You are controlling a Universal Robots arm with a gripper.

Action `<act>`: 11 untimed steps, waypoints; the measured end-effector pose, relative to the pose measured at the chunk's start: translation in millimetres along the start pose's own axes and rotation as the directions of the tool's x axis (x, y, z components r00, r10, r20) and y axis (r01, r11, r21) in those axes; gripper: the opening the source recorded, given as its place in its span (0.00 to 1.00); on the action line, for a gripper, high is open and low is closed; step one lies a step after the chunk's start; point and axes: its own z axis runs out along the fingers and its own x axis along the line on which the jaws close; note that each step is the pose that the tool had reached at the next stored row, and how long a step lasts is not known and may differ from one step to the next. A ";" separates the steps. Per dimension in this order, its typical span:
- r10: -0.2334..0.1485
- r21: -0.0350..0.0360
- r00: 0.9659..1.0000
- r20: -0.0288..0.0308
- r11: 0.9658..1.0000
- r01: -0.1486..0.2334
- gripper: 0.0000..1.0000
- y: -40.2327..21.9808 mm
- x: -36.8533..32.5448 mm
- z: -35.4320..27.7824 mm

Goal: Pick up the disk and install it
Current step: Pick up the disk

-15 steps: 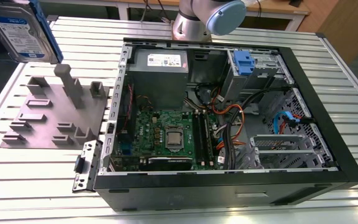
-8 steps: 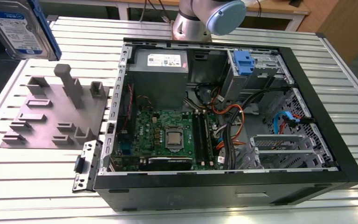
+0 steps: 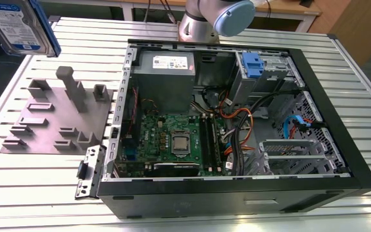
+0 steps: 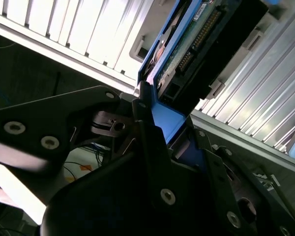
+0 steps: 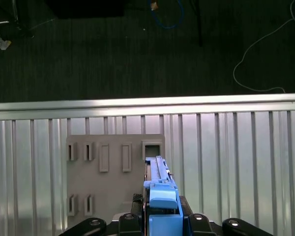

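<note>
One disk (image 3: 15, 24) is in hand and off the slatted table (image 3: 340, 72). In the exterior view it hangs at that view's upper left, above the grey slotted holder plate (image 3: 50, 121) and well apart from the open computer case (image 3: 359, 164). In both wrist views I find the gripper (image 5: 162, 223) clamped on the blue carrier (image 5: 163, 201) at one end of the disk, jaws drawn in against the plastic on either side with no gap I can make out. The second wrist view shows the green circuit board (image 4: 187, 44) and its row of pins uncovered. The drive cage (image 3: 253, 65) with its blue latch sits at the far side of the case. My assessment is that the unit is a stiff, dense metal body, heavy for its bulk, so held by one end it will lever against the jaws. The carrier is smooth plastic and may flex or slip a little. I judge the board and pins fragile and the whole unit sensitive to knocks. The proper hold is across the carrier rails or metal side edges, never on the board face.
</note>
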 end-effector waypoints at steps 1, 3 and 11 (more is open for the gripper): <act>0.000 0.000 1.000 0.000 1.000 0.000 0.36 0.0 0.0 -2.0; 0.000 0.000 1.000 0.000 1.000 0.000 0.36 0.0 -0.1 -6.3; 0.002 -0.002 1.000 0.000 1.000 -0.002 0.36 -0.1 -0.4 -23.0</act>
